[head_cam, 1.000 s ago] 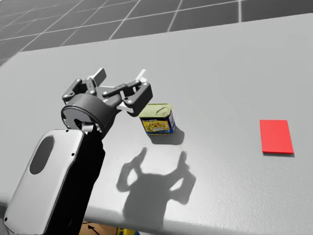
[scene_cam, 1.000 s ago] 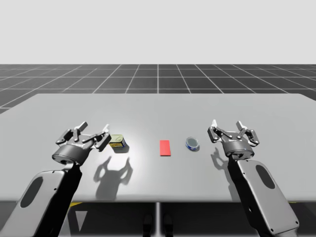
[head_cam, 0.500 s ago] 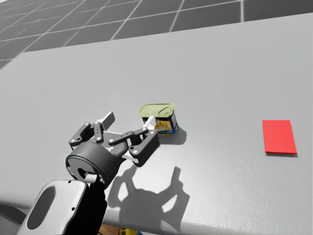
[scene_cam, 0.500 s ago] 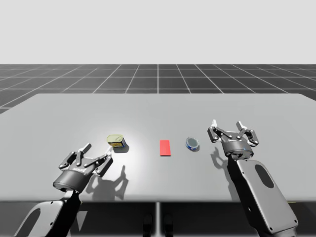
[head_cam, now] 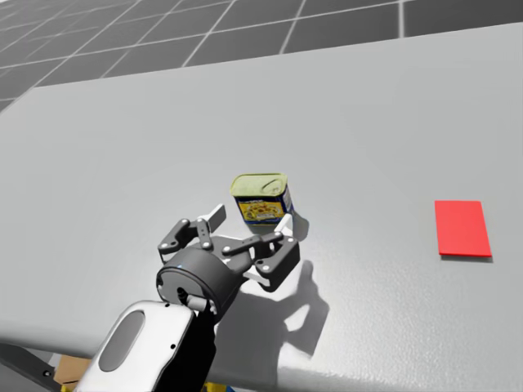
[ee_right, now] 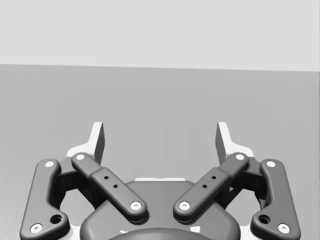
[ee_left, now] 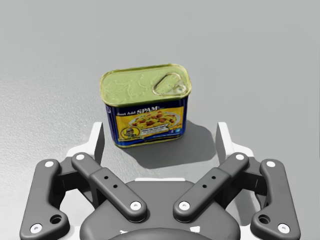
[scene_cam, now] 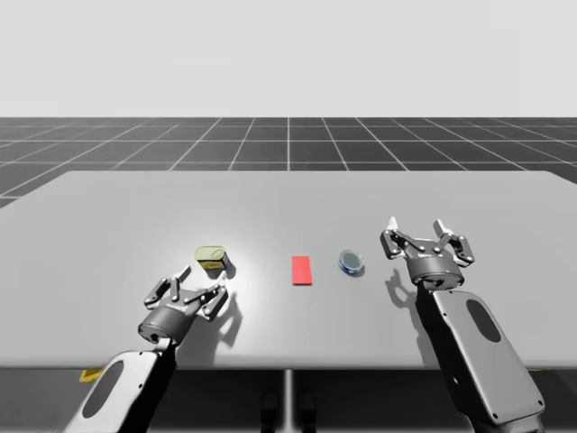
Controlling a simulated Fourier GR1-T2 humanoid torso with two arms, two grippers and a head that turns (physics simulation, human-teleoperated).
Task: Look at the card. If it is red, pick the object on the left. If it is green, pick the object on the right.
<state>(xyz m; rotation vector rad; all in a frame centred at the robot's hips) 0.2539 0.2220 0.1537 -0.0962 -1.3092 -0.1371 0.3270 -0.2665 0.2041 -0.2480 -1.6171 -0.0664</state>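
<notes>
High view: the red card [scene_cam: 301, 270] lies mid-table [scene_cam: 288, 198], a tin [scene_cam: 213, 259] to its left and a round can [scene_cam: 352, 262] to its right. My left gripper [scene_cam: 200, 281] sits near the tin, fingers apart. My right gripper [scene_cam: 418, 230], also spread, stands near the can.

Head view: the tin [head_cam: 261, 200] stands upright just past the left gripper [head_cam: 252, 220].

Left wrist view: the tin [ee_left: 147, 105] is just ahead of the spread fingers [ee_left: 97, 140], untouched.

Right wrist view: the right gripper [ee_right: 160, 137] is wide apart over the table.
</notes>
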